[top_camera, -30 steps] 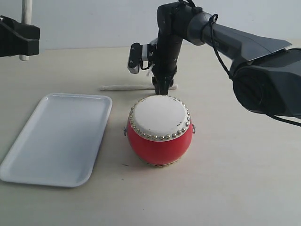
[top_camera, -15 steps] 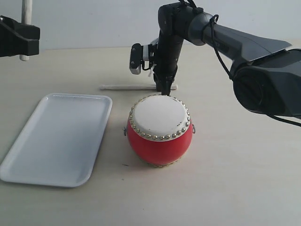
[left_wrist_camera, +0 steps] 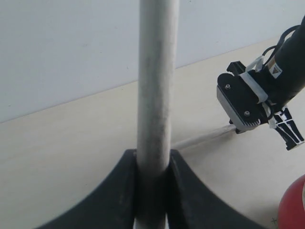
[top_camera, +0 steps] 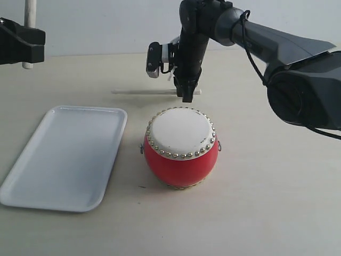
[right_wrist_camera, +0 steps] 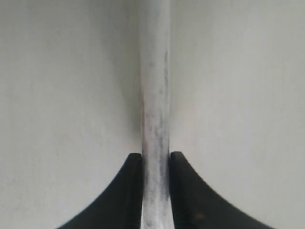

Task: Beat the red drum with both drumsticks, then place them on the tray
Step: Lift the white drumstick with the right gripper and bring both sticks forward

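Pinching a thin pale stick, the right gripper (top_camera: 186,97) has its jaws pressed onto the right stick (top_camera: 144,92) close to one end, just behind the drum (top_camera: 181,154), so that most of the shaft runs level out past the drum toward the tray side. Whether that stick rests on the table (top_camera: 266,202) or hangs just above it, I cannot tell. The left gripper (left_wrist_camera: 151,160) is likewise clamped on the left stick (left_wrist_camera: 157,71), which stands upright, high up and well apart from the drum, beyond the tray (top_camera: 64,154). The tray lies flat just beside the drum on the left arm's side, with nothing on it. Both sticks look light and stiff, but round and smooth, so I judge they could swivel or slide between narrow jaws when the free end strikes. A hold near the end, as the right one has, gives a long swing but also a long lever against the pinch, so firm pressure and gentle taps seem wise. The drum is squat and probably light enough to shift, so blows ought to land on the middle of the skin and not on the studded rim. On the low-rimmed tray the sticks may roll, so they should be set down lengthwise and released low.
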`<state>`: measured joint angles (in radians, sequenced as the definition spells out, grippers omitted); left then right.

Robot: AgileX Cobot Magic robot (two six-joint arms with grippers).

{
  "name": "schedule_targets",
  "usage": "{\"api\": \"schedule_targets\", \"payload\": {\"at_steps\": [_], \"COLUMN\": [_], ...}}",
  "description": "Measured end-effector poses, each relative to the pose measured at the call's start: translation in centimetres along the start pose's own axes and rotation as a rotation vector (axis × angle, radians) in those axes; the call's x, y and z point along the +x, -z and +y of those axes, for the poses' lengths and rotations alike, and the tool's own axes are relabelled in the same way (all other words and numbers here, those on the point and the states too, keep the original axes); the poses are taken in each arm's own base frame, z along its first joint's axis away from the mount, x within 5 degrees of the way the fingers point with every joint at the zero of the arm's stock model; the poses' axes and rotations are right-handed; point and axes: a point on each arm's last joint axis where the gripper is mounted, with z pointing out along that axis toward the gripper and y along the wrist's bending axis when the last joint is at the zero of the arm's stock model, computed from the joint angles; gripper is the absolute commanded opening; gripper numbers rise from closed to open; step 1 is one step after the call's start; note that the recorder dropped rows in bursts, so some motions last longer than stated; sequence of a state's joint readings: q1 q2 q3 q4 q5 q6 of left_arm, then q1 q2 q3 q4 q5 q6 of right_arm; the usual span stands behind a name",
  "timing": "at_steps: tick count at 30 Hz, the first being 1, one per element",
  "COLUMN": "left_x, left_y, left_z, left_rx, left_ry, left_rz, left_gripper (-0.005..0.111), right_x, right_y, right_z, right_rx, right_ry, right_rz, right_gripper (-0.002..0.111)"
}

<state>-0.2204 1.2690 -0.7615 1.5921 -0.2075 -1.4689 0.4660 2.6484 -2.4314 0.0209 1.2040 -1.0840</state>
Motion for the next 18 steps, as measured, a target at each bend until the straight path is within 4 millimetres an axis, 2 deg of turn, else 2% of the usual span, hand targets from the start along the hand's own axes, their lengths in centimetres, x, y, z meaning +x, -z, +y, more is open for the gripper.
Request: {"api": "schedule_targets", "payload": {"at_steps": [4,9,11,18], "left_x": [0.0,0.0,0.0,0.0], "left_y": [0.0,0.0,0.0,0.0], "left_z": [0.0,0.0,0.0,-0.2], "left_rx": [0.000,0.000,0.000,0.023], "left_ry": [0.000,0.000,0.000,0.002], "left_rz": [0.000,0.000,0.000,-0.002], "left_gripper": [0.000,0.000,0.000,0.000], "right_x": [-0.1,-0.1,-0.1,-0.4], "right_y": [1.1,1.6,2.5,8.3], "right_z": [-0.2,-0.3,-0.5,-1.1], "right_rx": [0.018,0.030,0.043,0.131], "right_ry": [-0.004,-0.050,-0.076,-0.192], "right_rz": [-0.010,-0.008,-0.003,-0.053], "right_gripper": [0.000,0.000,0.000,0.000]}}
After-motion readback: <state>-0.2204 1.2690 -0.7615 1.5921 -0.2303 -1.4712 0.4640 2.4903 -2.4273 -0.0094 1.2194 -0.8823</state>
